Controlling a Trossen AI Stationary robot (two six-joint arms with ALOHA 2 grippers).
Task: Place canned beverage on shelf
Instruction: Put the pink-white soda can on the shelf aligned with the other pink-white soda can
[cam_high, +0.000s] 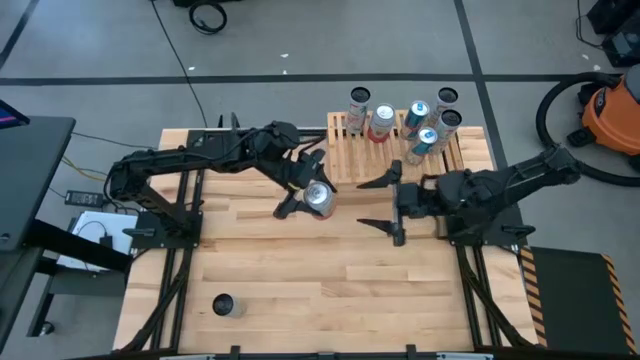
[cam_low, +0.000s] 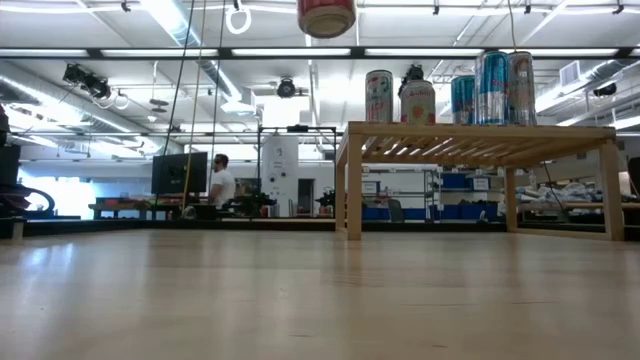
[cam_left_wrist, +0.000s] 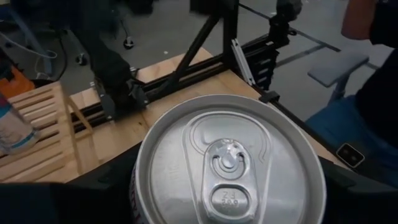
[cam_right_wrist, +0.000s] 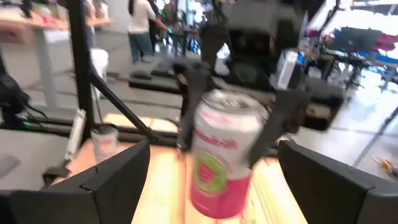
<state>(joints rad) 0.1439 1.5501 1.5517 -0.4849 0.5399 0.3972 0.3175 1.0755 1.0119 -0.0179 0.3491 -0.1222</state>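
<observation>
The left gripper (cam_high: 305, 197) is clamped on a can (cam_high: 318, 198) and holds it lifted above the table (cam_high: 300, 280), the shelf (cam_high: 345, 150) with other cans just beyond it, while the right gripper (cam_high: 390, 205) moves in on the held can with fingers apart, probably to take it over.

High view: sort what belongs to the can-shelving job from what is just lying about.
Job:
- can held by left gripper
- right gripper, open, moving in on that can
- shelf with six cans already on it

Lying about:
- lone can at near table edge
</observation>
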